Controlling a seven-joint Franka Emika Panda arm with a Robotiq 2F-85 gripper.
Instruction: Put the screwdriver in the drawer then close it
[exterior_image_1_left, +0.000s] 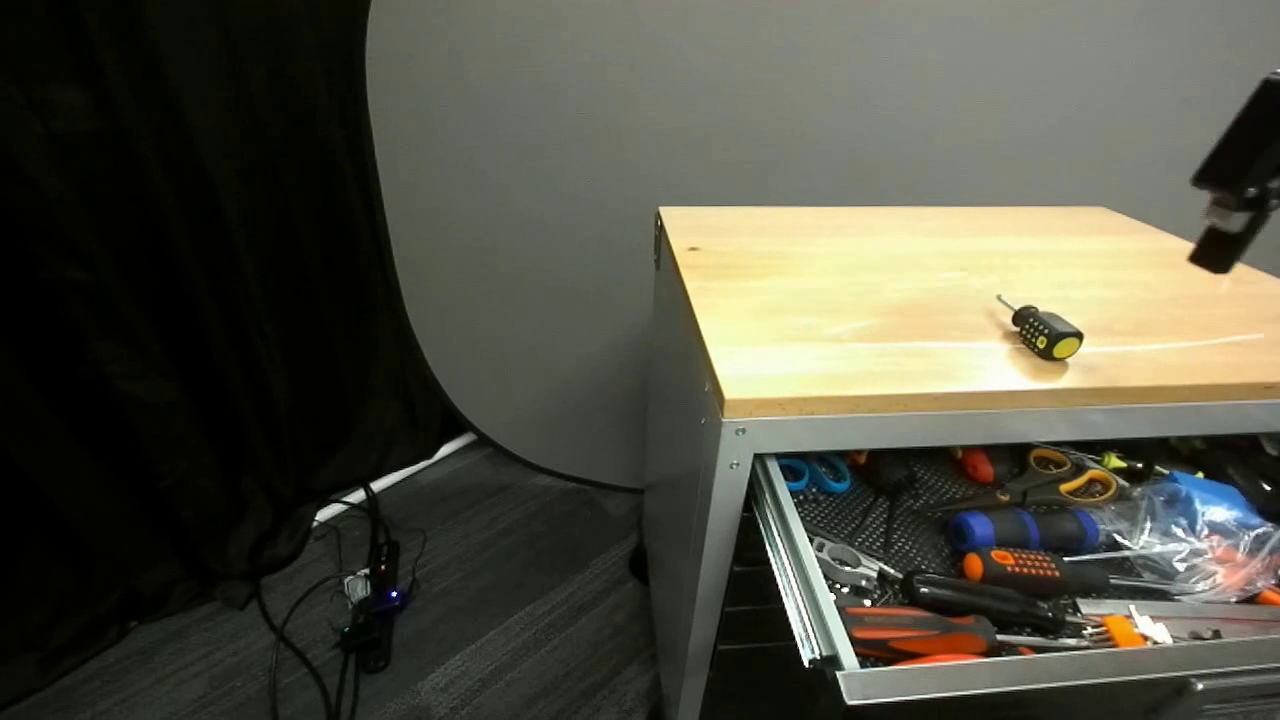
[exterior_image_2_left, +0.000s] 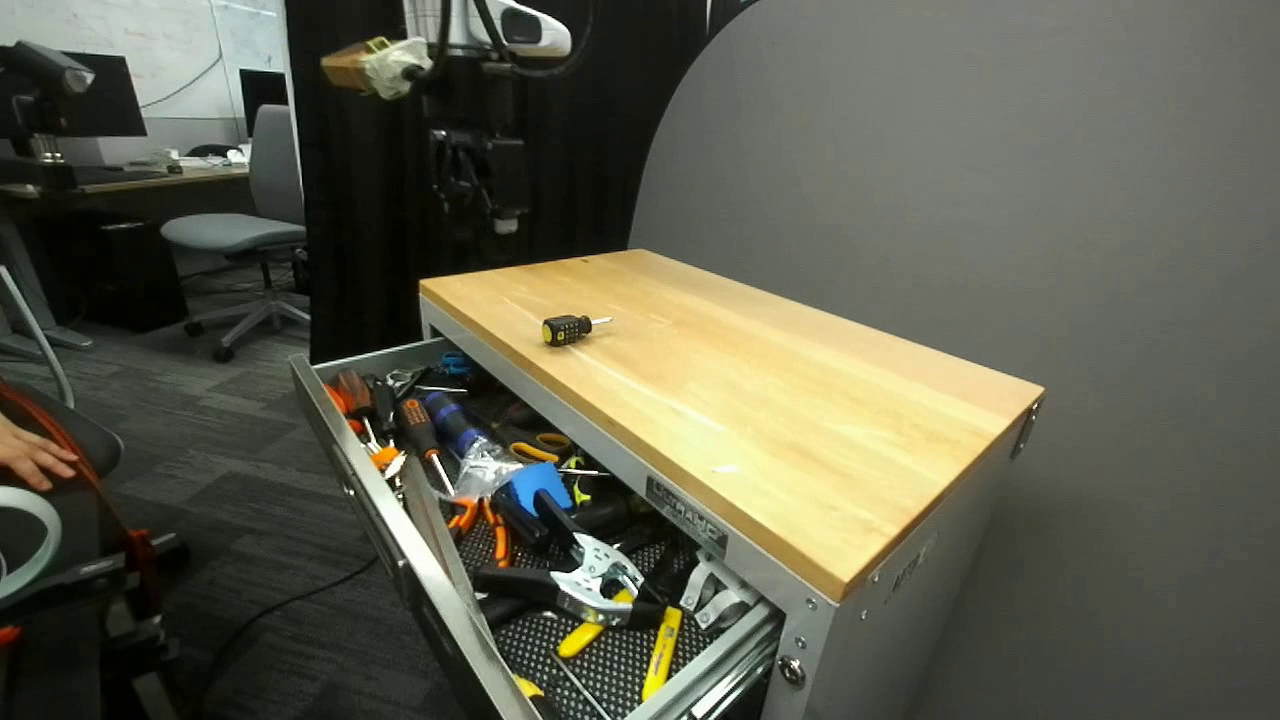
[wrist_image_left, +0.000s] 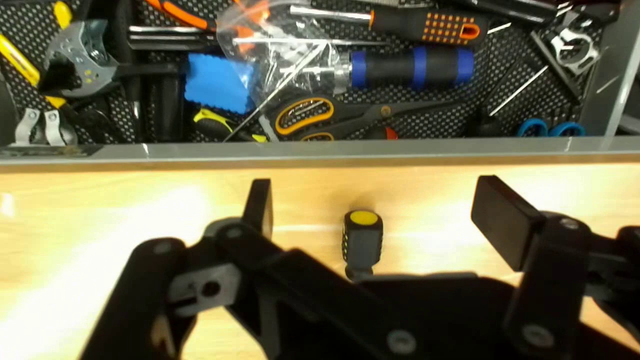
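The screwdriver, stubby with a yellow-and-black handle, lies on the wooden top in both exterior views (exterior_image_1_left: 1047, 334) (exterior_image_2_left: 568, 330). Its handle end faces the drawer side. In the wrist view the screwdriver (wrist_image_left: 363, 240) shows between the fingers, its shaft hidden behind the gripper. My gripper (wrist_image_left: 377, 205) is open and empty, fingers wide apart, above the wooden top and touching nothing. The gripper hangs over the top's far end in an exterior view (exterior_image_2_left: 480, 185); only part of it shows at the right edge of an exterior view (exterior_image_1_left: 1235, 190). The drawer (exterior_image_1_left: 1050, 675) (exterior_image_2_left: 400, 540) is pulled open, full of tools.
The wooden cabinet top (exterior_image_1_left: 900, 270) overhangs the back of the open drawer. Inside lie scissors (exterior_image_1_left: 1050, 485), a blue-and-black handle (exterior_image_1_left: 1025, 529) and a large clamp (exterior_image_2_left: 595, 580). A grey panel (exterior_image_2_left: 950, 200) stands behind the cabinet. A person's hand (exterior_image_2_left: 35, 455) shows at far left.
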